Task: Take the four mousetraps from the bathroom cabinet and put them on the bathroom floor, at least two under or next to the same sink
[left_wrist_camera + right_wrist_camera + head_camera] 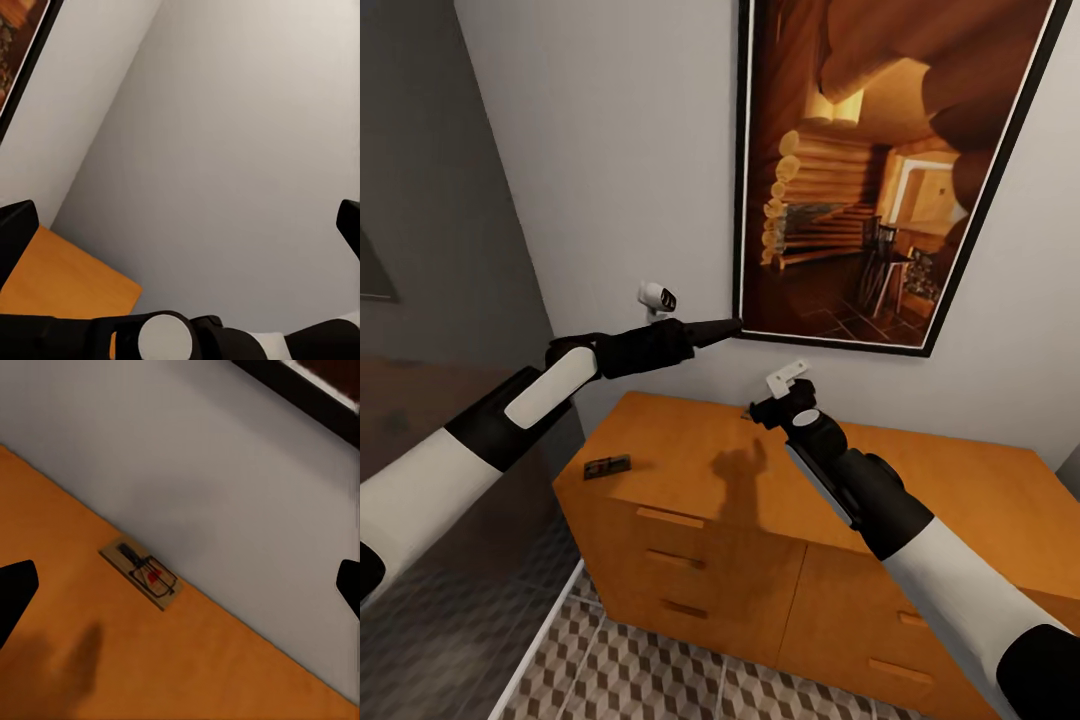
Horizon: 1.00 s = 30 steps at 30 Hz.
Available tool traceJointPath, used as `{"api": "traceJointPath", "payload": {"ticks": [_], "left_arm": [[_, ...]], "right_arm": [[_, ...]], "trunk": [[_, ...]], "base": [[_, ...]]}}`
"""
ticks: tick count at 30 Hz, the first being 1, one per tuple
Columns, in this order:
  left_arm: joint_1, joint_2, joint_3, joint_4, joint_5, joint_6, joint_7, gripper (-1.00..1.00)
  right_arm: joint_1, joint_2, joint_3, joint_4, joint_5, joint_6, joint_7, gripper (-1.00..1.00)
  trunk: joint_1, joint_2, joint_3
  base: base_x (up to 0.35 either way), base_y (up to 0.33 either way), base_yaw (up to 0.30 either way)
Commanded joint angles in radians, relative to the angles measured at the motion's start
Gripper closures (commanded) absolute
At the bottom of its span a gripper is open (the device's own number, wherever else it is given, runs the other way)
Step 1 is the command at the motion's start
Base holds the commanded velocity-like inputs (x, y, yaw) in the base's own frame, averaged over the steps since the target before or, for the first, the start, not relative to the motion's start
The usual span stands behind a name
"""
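- Head view: the right gripper (pixel 785 395) hangs above the cabinet (pixel 780 520) top near its back edge by the wall, with a small thing barely showing on the wood just ahead of it; I cannot tell its spread here. The left gripper (pixel 705 330) points at the framed picture (pixel 880 170), off the cabinet's left edge; a dark mousetrap (pixel 607 466) lies below it near that edge.
- Left wrist view: fingers wide apart, holding nothing, facing bare wall.
- Right wrist view: fingers wide apart and holding nothing; a second mousetrap (pixel 142 573) lies between and ahead of them, against the wall.

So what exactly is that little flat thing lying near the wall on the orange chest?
It is a mousetrap: a small tan wooden board with dark metal wire and a red mark in the middle. It lies flat on the orange-brown cabinet top, close beside the grey wall, set at an angle. Nothing grips it.
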Motion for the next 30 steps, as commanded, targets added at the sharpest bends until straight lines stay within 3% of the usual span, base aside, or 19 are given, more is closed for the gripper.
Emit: {"api": "traceJointPath", "payload": {"ticks": [1,14,21,26,27,28,30], "left_arm": [[-0.002,0.001,-0.003,-0.001,0.011,0.007,0.0,-1.0],[-0.002,0.003,-0.003,-0.01,0.011,0.007,-0.025,-1.0],[-0.002,0.012,-0.003,0.0,0.01,0.006,-0.123,-1.0],[-0.002,0.025,-0.003,0.016,0.011,0.006,-0.228,-1.0],[-0.002,0.03,-0.003,0.02,0.012,0.007,-0.26,-1.0],[-0.002,0.03,-0.003,0.02,0.012,0.007,-0.26,-1.0],[-0.002,0.034,-0.003,0.025,0.013,0.008,-0.306,-1.0]], "right_arm": [[-0.001,-0.001,0.004,-0.003,-0.01,0.003,-0.01,-1.0],[-0.001,-0.004,0.007,-0.011,-0.008,-0.006,0.0,-1.0],[-0.001,-0.003,0.012,-0.011,-0.008,-0.006,0.03,-1.0],[-0.001,-0.005,0.022,-0.01,-0.009,-0.007,0.123,-1.0],[-0.001,-0.005,0.024,-0.01,-0.008,-0.008,0.171,-1.0],[-0.001,-0.005,0.024,-0.01,-0.008,-0.008,0.171,-1.0],[-0.001,-0.008,0.025,-0.01,-0.007,-0.008,0.253,-1.0]], "trunk": [[0.0,-0.001,-0.001],[0.0,-0.001,-0.001],[0.0,-0.001,-0.001],[0.0,-0.001,-0.001],[0.0,-0.001,-0.001],[0.0,-0.001,-0.001],[0.0,-0.001,-0.001]], "base": [[0.048,-0.04,0.0],[0.014,-0.012,0.0],[0.001,-0.001,0.0],[0.0,0.0,0.0],[0.0,0.0,0.0],[0.0,0.0,0.0],[0.0,0.0,0.0]]}}
